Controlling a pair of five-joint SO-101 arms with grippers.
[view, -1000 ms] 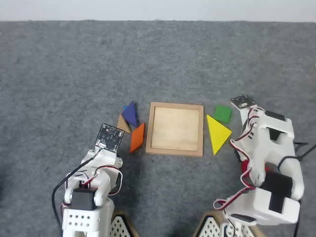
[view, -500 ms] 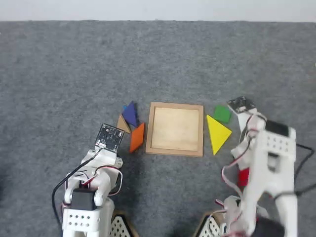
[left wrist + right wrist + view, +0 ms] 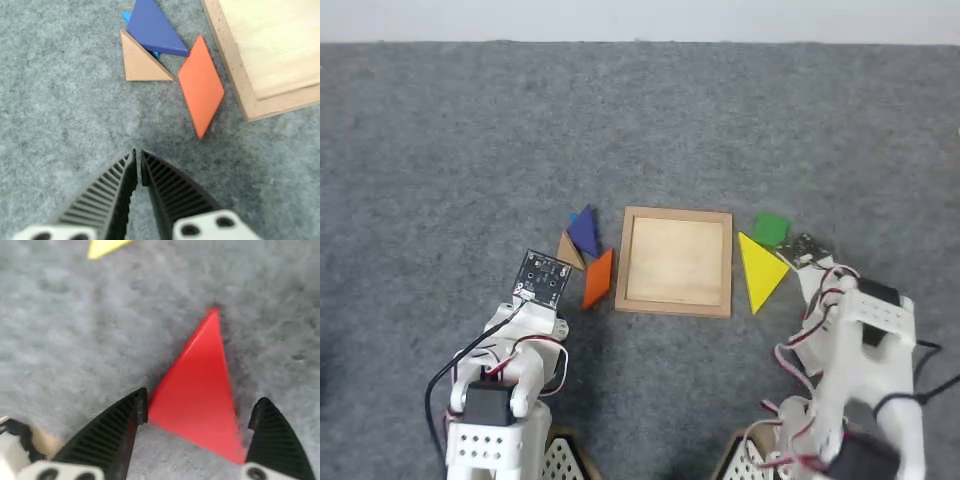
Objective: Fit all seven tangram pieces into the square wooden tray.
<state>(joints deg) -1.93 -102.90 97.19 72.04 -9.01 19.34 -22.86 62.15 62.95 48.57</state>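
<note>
Red triangle (image 3: pixel 197 375) lies between the fingers of the wide-open, empty right gripper (image 3: pixel 201 402).

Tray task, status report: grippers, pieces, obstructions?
Left gripper shut, short of orange piece. Right gripper open astride red triangle. Tray holds no piece; yellow triangle beside its right edge.

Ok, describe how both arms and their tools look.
The left arm and right arm are white plastic shells with black motor blocks and loose red, black and white wires; a small dark circuit board sits at each wrist. The left tool and right tool have black ribbed fingers on white mounts.
</note>
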